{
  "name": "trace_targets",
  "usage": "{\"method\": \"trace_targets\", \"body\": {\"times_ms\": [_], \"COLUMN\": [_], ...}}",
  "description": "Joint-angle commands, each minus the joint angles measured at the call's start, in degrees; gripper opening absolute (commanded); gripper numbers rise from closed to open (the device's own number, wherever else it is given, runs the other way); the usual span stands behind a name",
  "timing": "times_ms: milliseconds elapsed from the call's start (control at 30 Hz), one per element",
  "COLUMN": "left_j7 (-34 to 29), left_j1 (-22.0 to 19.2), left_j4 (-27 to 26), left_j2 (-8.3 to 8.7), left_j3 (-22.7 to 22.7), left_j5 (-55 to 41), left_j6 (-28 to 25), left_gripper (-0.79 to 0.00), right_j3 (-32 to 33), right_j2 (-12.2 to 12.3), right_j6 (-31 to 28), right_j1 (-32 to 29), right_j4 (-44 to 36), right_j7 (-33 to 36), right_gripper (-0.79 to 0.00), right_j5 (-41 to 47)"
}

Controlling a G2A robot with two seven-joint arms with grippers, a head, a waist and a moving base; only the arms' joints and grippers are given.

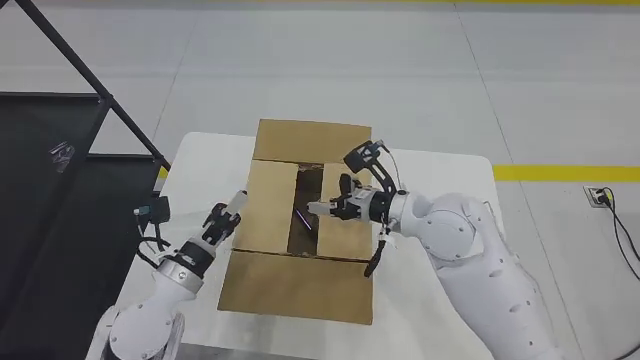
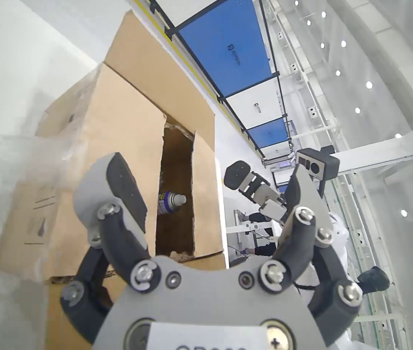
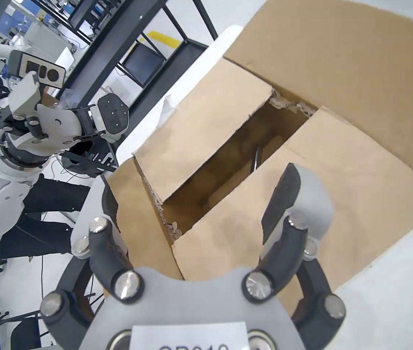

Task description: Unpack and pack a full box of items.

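Note:
A brown cardboard box [image 1: 275,205] stands on the white table [image 1: 205,165]. Its two inner flaps lie nearly flat with a narrow gap [image 1: 305,215] between them, and the outer flaps [image 1: 310,140] are folded outward. Through the gap a small spray can [image 2: 170,202] with a blue label and white cap lies inside. My right gripper [image 1: 326,207] hovers open over the gap, holding nothing; the right wrist view has its fingers [image 3: 295,198] above the flap beside the opening [image 3: 228,162]. My left gripper [image 1: 229,214] is open and empty beside the box's left wall, its fingertips pointing toward the box [image 2: 119,136].
A black metal rack [image 1: 50,180] stands close to the table's left side. A near outer flap [image 1: 300,285] lies flat toward the table's front edge. Bare table lies right of the box [image 1: 440,175]. A yellow line [image 1: 565,172] runs across the floor.

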Motion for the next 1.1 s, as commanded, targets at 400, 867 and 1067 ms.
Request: {"method": "trace_targets", "body": {"times_ms": [400, 867, 1067], "left_j7": [-20.8, -37.2, -40.5], "left_j1": [10.4, 10.4, 9.7], "left_j4": [4.7, 6.2, 7.0], "left_j2": [2.56, 4.18, 4.74], "left_j3": [-14.8, -11.0, -11.0], "left_j5": [-6.3, -8.7, -14.4], "left_j6": [-9.4, -13.4, -13.4], "left_gripper": [0.000, 0.000, 0.000], "right_j3": [1.9, 2.2, 0.4], "right_j2": [0.5, -1.6, -2.9], "right_j6": [3.5, 21.2, 20.8], "right_j1": [-1.6, 5.7, 10.5], "right_j4": [-2.8, 16.2, 25.6], "right_j7": [-2.3, -24.6, -29.5], "right_gripper": [0.000, 0.000, 0.000], "right_j5": [-3.8, -2.0, 0.0]}}
